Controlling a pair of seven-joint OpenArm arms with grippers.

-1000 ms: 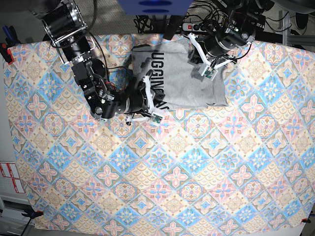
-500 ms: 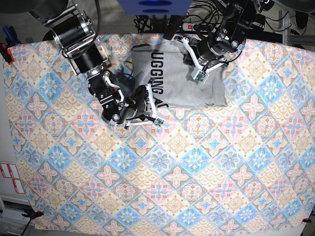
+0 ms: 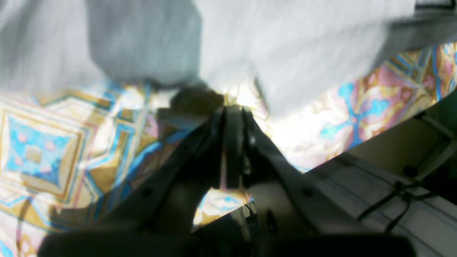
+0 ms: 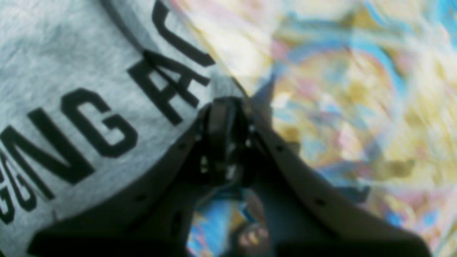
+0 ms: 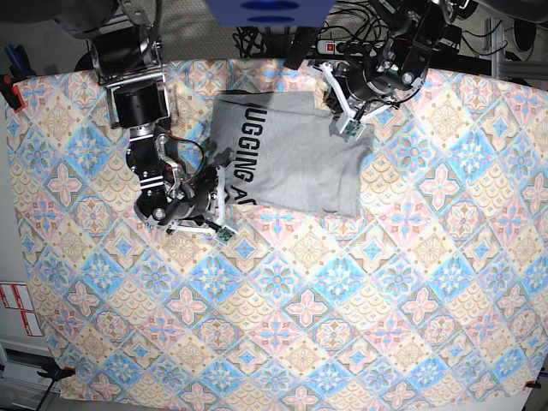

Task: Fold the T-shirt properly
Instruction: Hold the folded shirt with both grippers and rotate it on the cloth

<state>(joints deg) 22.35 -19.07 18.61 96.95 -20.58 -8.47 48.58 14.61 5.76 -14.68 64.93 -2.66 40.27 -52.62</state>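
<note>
- One T-shirt (image 5: 295,154), two grippers, one tablecloth (image 5: 342,308).
- Both wrist views are blurred; the lettering is cut off.
- Right gripper (image 5: 224,199) is clamped on the T-shirt's lettered corner.
- Left gripper (image 5: 342,120), fingers together, sits at its far edge; whether it holds cloth is unclear.

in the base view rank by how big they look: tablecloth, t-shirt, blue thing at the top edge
1. tablecloth, covering most of the view
2. T-shirt, a folded grey patch near the top
3. blue thing, smallest, though the frame cuts it off and it may sit nearer the camera
</note>
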